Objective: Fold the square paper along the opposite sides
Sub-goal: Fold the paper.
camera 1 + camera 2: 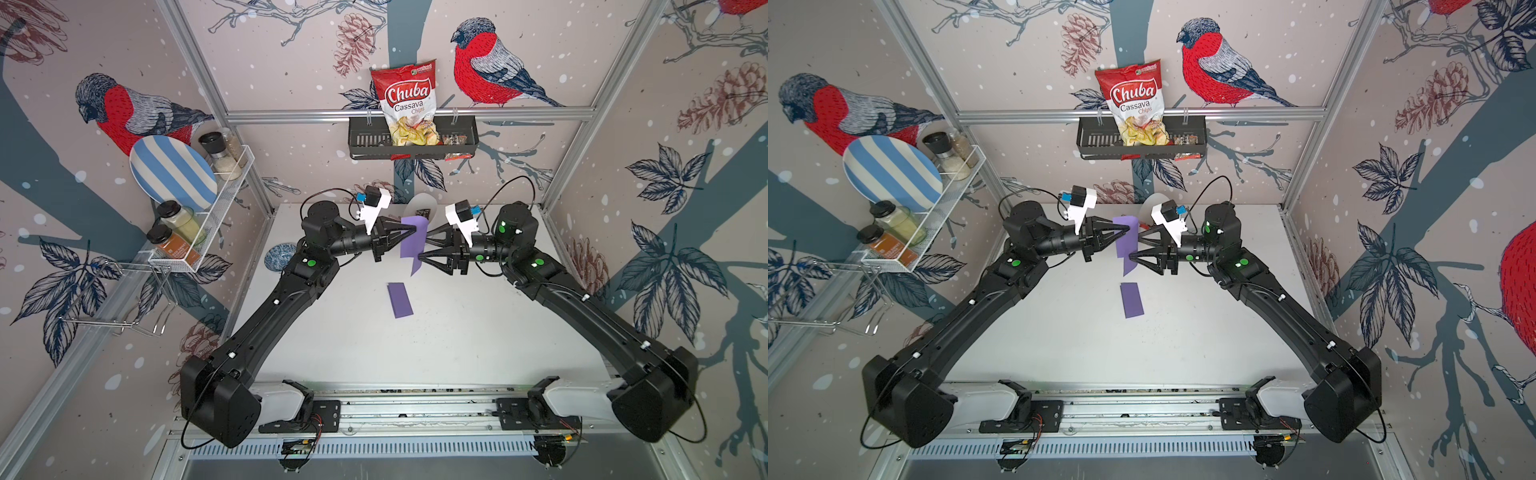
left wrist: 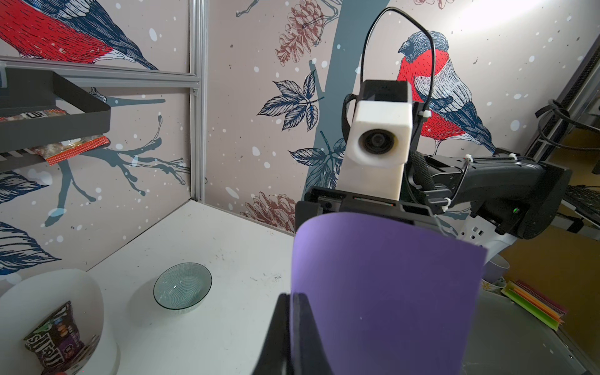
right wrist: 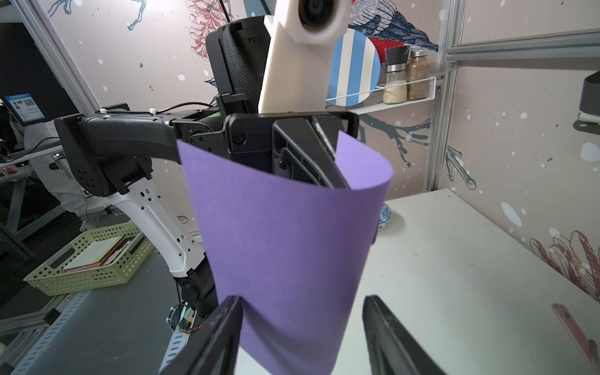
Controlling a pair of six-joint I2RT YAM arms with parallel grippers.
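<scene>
One curled purple paper (image 1: 409, 249) hangs in air: left gripper (image 1: 413, 228) clamped on its edge; right gripper (image 1: 424, 245) spread wide, free end between its jaws.

Hanging paper (image 1: 409, 249) blocks the middle; table (image 1: 478, 332) beneath lies open.

The purple paper (image 3: 285, 233) hangs curved above the white table (image 3: 454, 259), one edge pinched between the closed fingers of the left end effector (image 3: 337, 180). The right end effector (image 3: 302, 300) stands with jaws spread wide, the sheet's near portion between them, unclamped. A blue patterned bowl (image 3: 385, 214) shows partly behind the paper. On the wall, a wire shelf (image 3: 432, 86) carries a striped plate (image 3: 354, 71) and four spice jars (image 3: 395, 78). A green basket (image 3: 87, 259) lies off the table.
</scene>
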